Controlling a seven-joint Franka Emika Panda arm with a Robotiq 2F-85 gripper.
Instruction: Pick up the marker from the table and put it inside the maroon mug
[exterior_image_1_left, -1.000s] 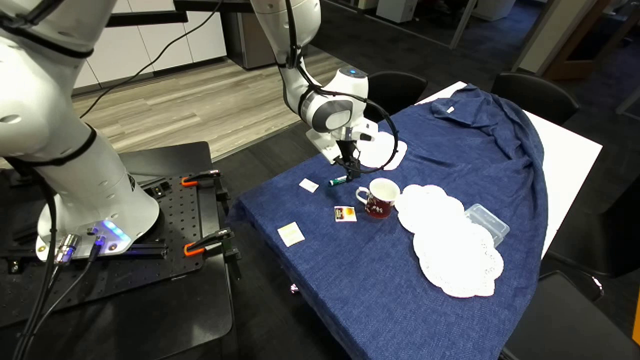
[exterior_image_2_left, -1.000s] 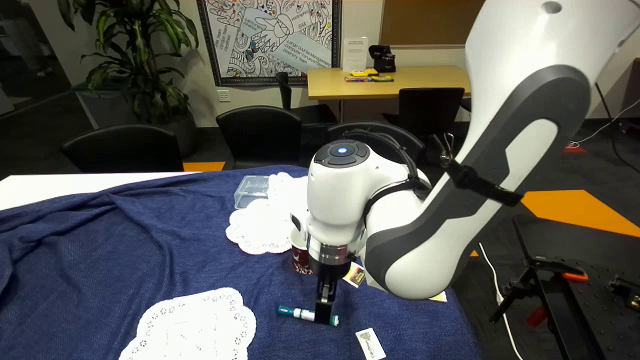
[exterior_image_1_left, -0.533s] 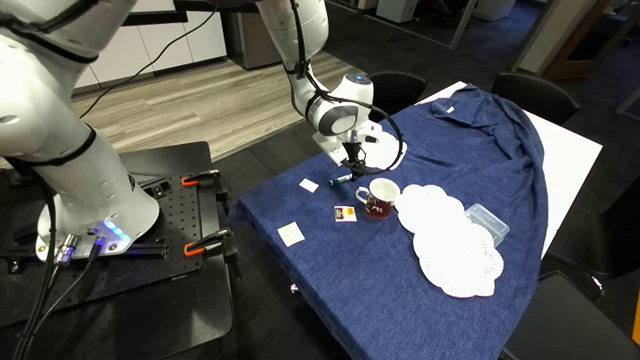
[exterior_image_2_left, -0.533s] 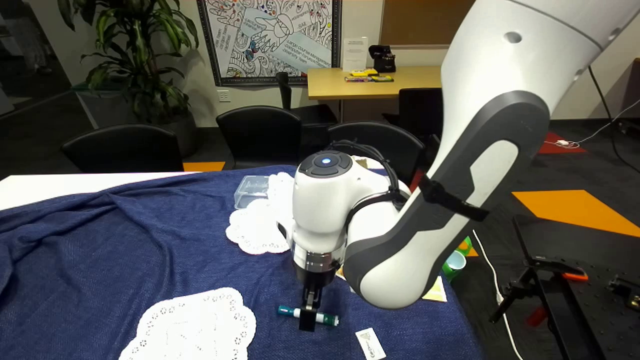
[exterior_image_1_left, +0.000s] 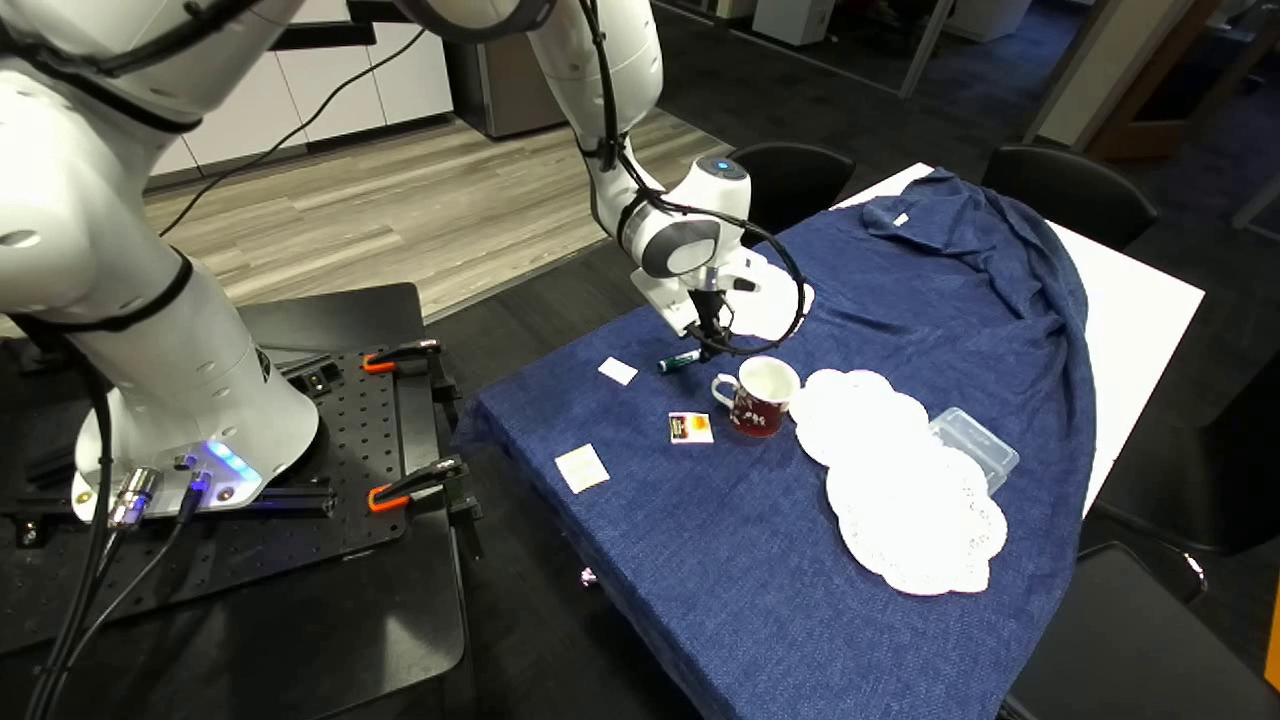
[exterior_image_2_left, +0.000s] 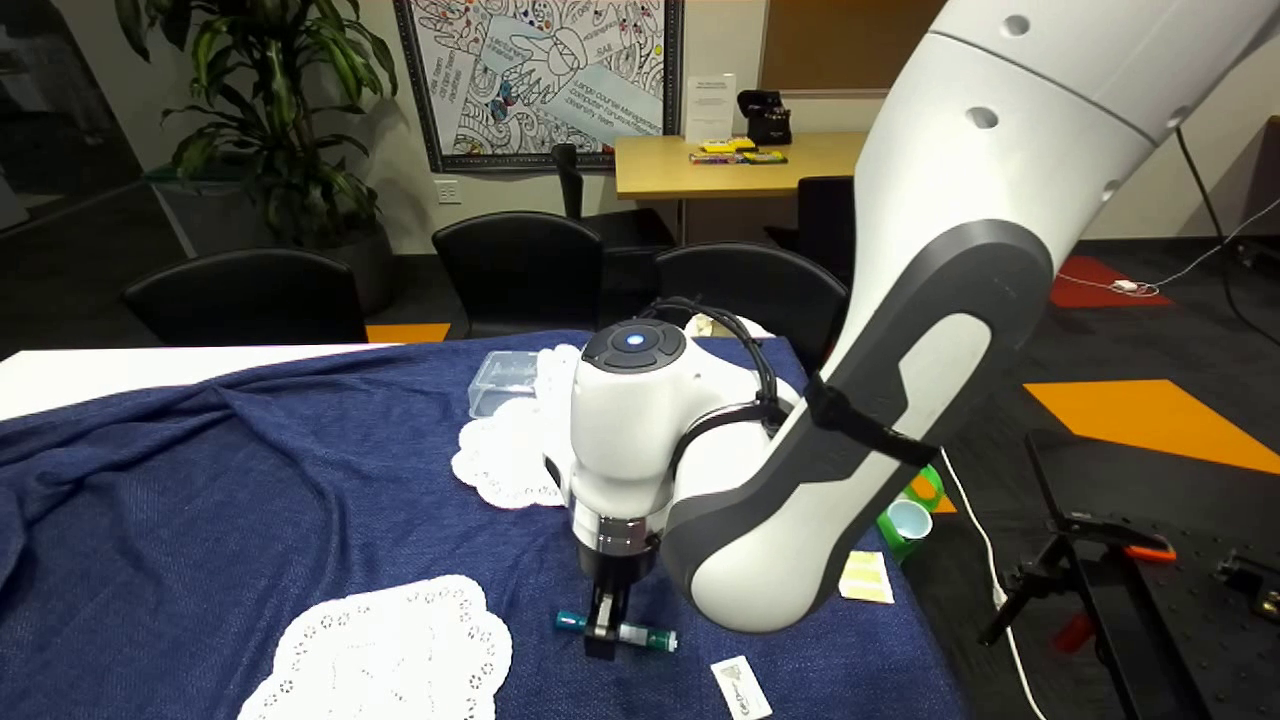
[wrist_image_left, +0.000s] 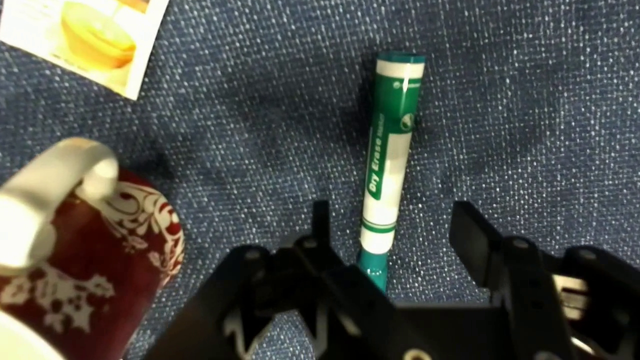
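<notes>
The marker (wrist_image_left: 392, 160), green and white with a teal cap, lies on the blue cloth; it shows in both exterior views (exterior_image_1_left: 680, 361) (exterior_image_2_left: 650, 637). My gripper (wrist_image_left: 390, 215) is open. In the wrist view its fingers stand on either side of the marker near the cap end, with gaps on both sides. The gripper is low over the marker in both exterior views (exterior_image_1_left: 711, 350) (exterior_image_2_left: 600, 645). The cap's tip shows beside the gripper in an exterior view. The maroon mug (wrist_image_left: 75, 265) stands upright beside the gripper, also in an exterior view (exterior_image_1_left: 757, 405); the arm hides it in an exterior view.
A white packet (exterior_image_1_left: 618, 371), a tea packet (exterior_image_1_left: 690, 428) and a yellowish packet (exterior_image_1_left: 582, 468) lie flat on the cloth. White lacy doilies (exterior_image_1_left: 915, 520) (exterior_image_2_left: 385, 650) and a clear plastic box (exterior_image_1_left: 975, 447) lie farther off. The mug's handle (wrist_image_left: 55, 195) points toward the tea packet.
My gripper has moved along the marker from its green end toward its teal cap end. The marker and mug have not moved. The arm has come to cover the mug in an exterior view.
</notes>
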